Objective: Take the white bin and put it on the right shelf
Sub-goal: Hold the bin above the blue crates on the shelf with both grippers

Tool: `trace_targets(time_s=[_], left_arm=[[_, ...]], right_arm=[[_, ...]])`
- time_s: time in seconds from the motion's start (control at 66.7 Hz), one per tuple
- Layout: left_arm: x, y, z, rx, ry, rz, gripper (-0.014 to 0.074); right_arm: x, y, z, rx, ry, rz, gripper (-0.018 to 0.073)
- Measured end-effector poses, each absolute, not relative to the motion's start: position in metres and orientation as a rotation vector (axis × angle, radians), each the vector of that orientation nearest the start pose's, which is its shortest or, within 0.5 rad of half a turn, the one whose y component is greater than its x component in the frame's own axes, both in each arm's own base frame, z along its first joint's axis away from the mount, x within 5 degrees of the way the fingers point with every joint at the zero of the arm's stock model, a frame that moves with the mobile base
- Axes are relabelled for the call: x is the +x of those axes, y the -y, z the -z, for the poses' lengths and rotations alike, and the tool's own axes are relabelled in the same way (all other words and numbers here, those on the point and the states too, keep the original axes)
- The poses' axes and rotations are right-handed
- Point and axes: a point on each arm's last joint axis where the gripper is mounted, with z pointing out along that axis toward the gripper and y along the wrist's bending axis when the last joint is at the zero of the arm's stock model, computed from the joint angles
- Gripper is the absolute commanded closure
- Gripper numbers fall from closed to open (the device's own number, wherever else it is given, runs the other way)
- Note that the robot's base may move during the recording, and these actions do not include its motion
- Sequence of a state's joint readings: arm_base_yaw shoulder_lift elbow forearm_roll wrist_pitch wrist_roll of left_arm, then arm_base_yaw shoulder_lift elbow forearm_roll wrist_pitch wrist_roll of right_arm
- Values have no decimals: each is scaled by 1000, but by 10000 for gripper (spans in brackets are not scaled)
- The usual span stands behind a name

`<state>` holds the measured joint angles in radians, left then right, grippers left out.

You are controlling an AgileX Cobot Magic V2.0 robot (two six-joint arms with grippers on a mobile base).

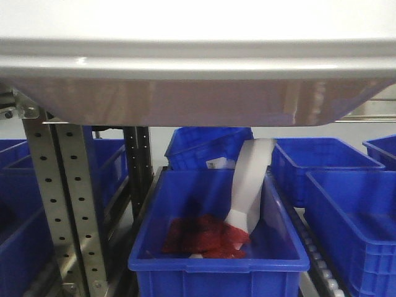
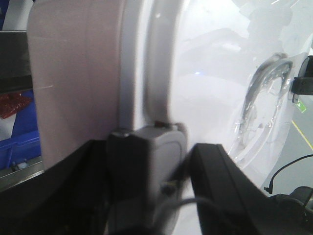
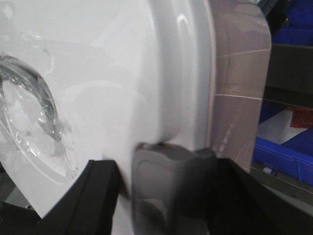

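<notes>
Already grabbed: white bin [image 1: 198, 80] hangs high between arms, above blue crate [image 1: 216, 260]; left gripper [image 2: 146, 171] and right gripper [image 3: 164, 191] each clamp its rim latch. Remaining: placing on right shelf, not clearly in view

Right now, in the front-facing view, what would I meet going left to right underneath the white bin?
Left to right: blue crate at the left edge → perforated metal upright → centre blue crate holding red material → blue crate on the right. The white bin spans the whole width above, so it is left out.
</notes>
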<state>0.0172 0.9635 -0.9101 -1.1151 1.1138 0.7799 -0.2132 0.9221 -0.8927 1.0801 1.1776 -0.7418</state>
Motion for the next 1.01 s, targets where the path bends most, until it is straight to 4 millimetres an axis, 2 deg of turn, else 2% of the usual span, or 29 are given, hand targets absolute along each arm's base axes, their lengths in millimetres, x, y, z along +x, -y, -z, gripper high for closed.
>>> trace_targets(time_s=[1.005], left_arm=[[163,71,-373,516,-2046,1008,411]], right_arm=[[159,-42,-370,-342,-2095,-915,219]])
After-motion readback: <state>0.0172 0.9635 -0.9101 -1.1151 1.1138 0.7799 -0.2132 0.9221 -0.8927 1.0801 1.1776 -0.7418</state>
